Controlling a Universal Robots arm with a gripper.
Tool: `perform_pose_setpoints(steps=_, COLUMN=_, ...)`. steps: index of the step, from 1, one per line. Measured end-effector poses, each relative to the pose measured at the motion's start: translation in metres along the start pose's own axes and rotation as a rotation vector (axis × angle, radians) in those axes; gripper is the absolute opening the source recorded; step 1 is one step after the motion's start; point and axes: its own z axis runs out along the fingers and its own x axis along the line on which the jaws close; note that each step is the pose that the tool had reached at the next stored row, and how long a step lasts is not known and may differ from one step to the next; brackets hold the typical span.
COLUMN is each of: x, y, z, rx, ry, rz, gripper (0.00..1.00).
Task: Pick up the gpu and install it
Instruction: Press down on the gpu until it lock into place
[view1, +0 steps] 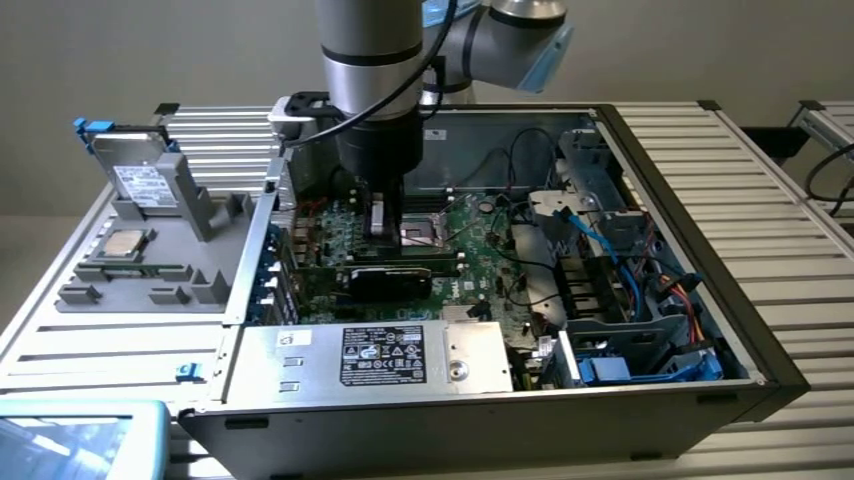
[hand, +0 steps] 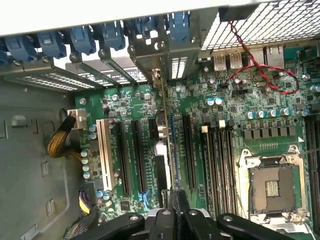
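Observation:
The gpu (view1: 387, 278) stands on edge in the open computer case, low over the motherboard (view1: 481, 262), with its black cooler block facing the exterior view's front. In the wrist view the gpu (hand: 167, 131) appears edge-on as a thin green line along an expansion slot, and its silver bracket (hand: 177, 67) meets the rear slot openings. My gripper (view1: 379, 228) hangs straight above the card. In the wrist view the gripper (hand: 173, 204) has its dark fingers (hand: 183, 202) closed on the card's upper edge.
An empty CPU socket (hand: 272, 187) and memory slots lie beside the card. Blue slot latches (hand: 80, 40) line the case's rear wall. A power supply (view1: 380, 355) sits at the case front, with cables and drive bays (view1: 627, 300) toward the exterior view's right. A grey fixture (view1: 147, 250) stands outside the case.

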Motion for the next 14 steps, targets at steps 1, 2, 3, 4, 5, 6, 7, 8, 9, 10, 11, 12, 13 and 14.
perform_pose_setpoints(steps=1, x=0.000, y=0.0002, z=-0.0045, rx=0.0000, ry=-0.0002, rz=0.000, gripper=0.12)
perform_pose_setpoints(steps=2, x=0.001, y=0.0005, z=-0.0094, rx=-0.0002, ry=0.0000, rz=0.000, gripper=0.12)
perform_pose_setpoints(steps=3, x=0.001, y=0.0007, z=-0.0137, rx=-0.0002, ry=-0.0001, rz=0.000, gripper=0.12)
perform_pose_setpoints(steps=4, x=0.001, y=0.0010, z=-0.0185, rx=-0.0005, ry=0.0002, rz=0.000, gripper=0.12)
perform_pose_setpoints(steps=5, x=0.001, y=0.0012, z=-0.0219, rx=-0.0018, ry=0.0002, rz=0.000, gripper=0.12)
perform_pose_setpoints(steps=6, x=0.001, y=0.0011, z=-0.0237, rx=-0.0047, ry=0.0006, rz=0.000, gripper=0.12)
perform_pose_setpoints(steps=7, x=0.001, y=0.0012, z=-0.0238, rx=-0.0051, ry=0.0005, rz=-0.001, gripper=0.12)
perform_pose_setpoints(steps=8, x=0.001, y=0.0012, z=-0.0238, rx=-0.0051, ry=0.0005, rz=-0.001, gripper=0.12)
perform_pose_setpoints(steps=9, x=0.001, y=0.0012, z=-0.0238, rx=-0.0051, ry=0.0004, rz=-0.001, gripper=0.12)
perform_pose_setpoints(steps=10, x=0.001, y=0.0012, z=-0.0238, rx=-0.0051, ry=0.0005, rz=-0.001, gripper=0.12)
perform_pose_setpoints(steps=11, x=0.001, y=0.0012, z=-0.0238, rx=-0.0051, ry=0.0005, rz=-0.001, gripper=0.12)
perform_pose_setpoints(steps=12, x=0.001, y=0.0012, z=-0.0238, rx=-0.0051, ry=0.0005, rz=-0.001, gripper=0.12)
perform_pose_setpoints(steps=13, x=0.001, y=0.0012, z=-0.0238, rx=-0.0051, ry=0.0005, rz=-0.001, gripper=0.12)
perform_pose_setpoints(steps=14, x=0.001, y=0.0012, z=-0.0238, rx=-0.0051, ry=0.0005, rz=-0.001, gripper=0.12)
